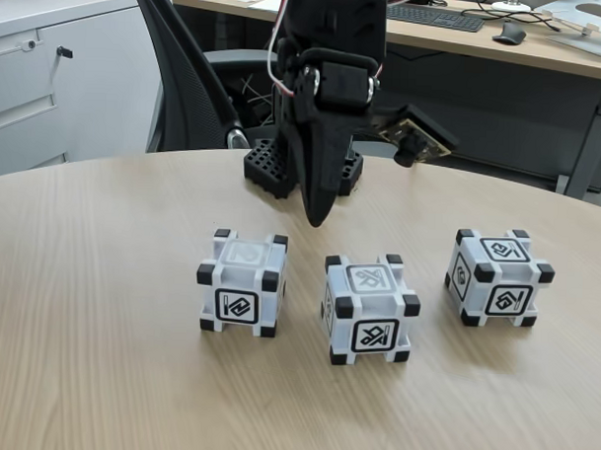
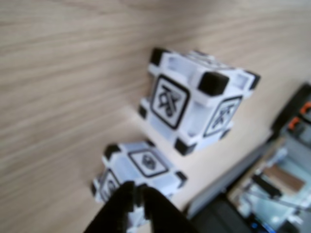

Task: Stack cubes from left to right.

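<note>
on a round wooden table, three white cubes with black corner blocks sit in a row, well apart: the left cube, the middle cube and the right cube. the black gripper hangs point-down above the table behind the gap between the left and middle cubes, holding nothing; its fingers appear drawn together to a tip, with a narrow slit between them in the wrist view. the cubes look like rigid, light plastic, probably smooth on the faces, so flat opposite side faces between the corner blocks seem the surest hold. being cubes, they have no long axis; each rests flat with a framed glyph facing up, the middle and right ones turned slightly off square. no stacking has begun.
</note>
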Controlling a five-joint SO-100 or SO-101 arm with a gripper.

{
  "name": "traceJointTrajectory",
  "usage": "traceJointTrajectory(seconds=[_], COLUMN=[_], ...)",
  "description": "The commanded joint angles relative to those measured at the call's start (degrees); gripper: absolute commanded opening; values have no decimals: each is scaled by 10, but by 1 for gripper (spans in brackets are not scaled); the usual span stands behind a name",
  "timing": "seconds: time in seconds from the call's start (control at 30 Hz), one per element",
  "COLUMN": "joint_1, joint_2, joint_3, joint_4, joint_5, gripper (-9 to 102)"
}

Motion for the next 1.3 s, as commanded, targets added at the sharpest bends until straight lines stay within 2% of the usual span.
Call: traceJointTrajectory(seconds=[0.0, 1.27], joint_1=[3, 3], joint_2=[-5, -8], joint_3=[-3, -3], joint_4=[11, 11], joint_5=[1, -4], gripper=[0, 0])
